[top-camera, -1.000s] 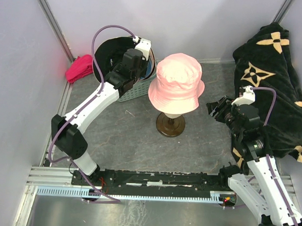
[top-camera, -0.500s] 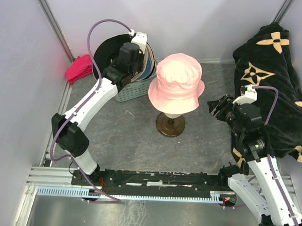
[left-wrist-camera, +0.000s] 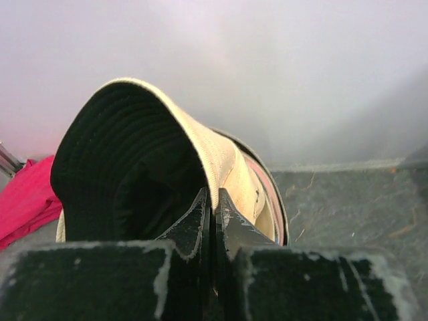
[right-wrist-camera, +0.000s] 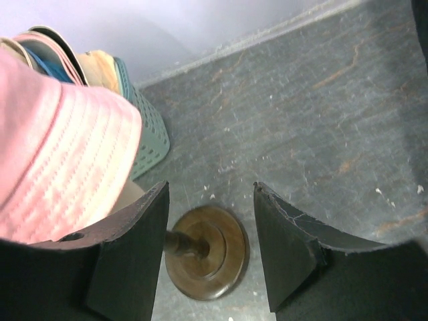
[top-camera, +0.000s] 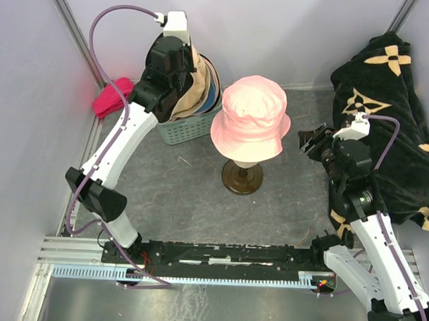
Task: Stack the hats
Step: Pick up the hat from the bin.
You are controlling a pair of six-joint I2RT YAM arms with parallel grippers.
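The tan hat [left-wrist-camera: 207,144] is pinched by its brim between the closed fingers of my left claw [left-wrist-camera: 214,200], with the basket [top-camera: 179,131] below that claw. Step in hand, in my judgement: pickup. Next, I should carry the hat to the claw's right and lower it over the pink hat [top-camera: 251,116] on the stand [top-camera: 242,177]. My right claw [right-wrist-camera: 210,194] stands wide and empty, with the stand just ahead of it.

Closed claw [left-wrist-camera: 214,198] on tan hat [left-wrist-camera: 221,158]

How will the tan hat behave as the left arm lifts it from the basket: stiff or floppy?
Probably floppy: the tan hat looks like thin fabric, and its brim curls over where the left end effector pinches it. It likely weighs little, since one grip on the edge holds it up.
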